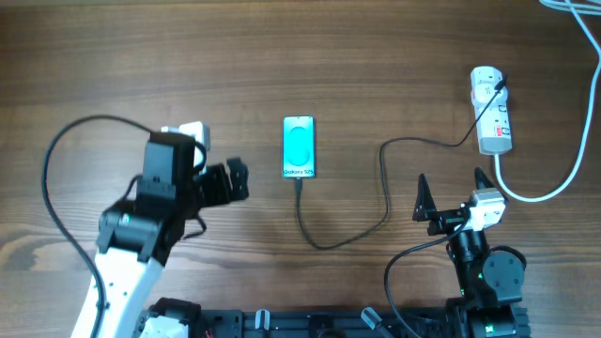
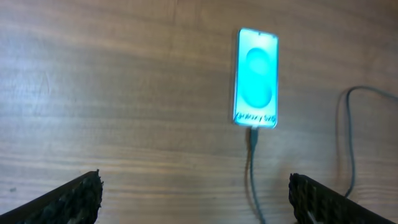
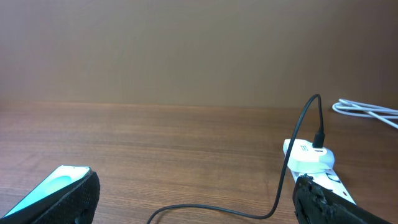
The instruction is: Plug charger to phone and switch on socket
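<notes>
The phone (image 1: 299,147) lies flat mid-table, its cyan screen lit, with a white text strip at its near end. The thin black charger cable (image 1: 386,188) runs from the white plug in the white socket strip (image 1: 492,115) and loops round to the phone's near end, where its connector tip (image 1: 299,182) sits in the port. My left gripper (image 1: 238,180) is open and empty, left of the phone. In the left wrist view the phone (image 2: 255,78) and cable (image 2: 252,174) lie ahead of the open fingers (image 2: 194,196). My right gripper (image 1: 453,195) is open and empty, near the socket (image 3: 314,159).
The socket's thick white cord (image 1: 563,178) curves along the right edge of the table and up to the far right corner. It also shows in the right wrist view (image 3: 367,112). The left arm's black cable (image 1: 66,150) arcs over the left side.
</notes>
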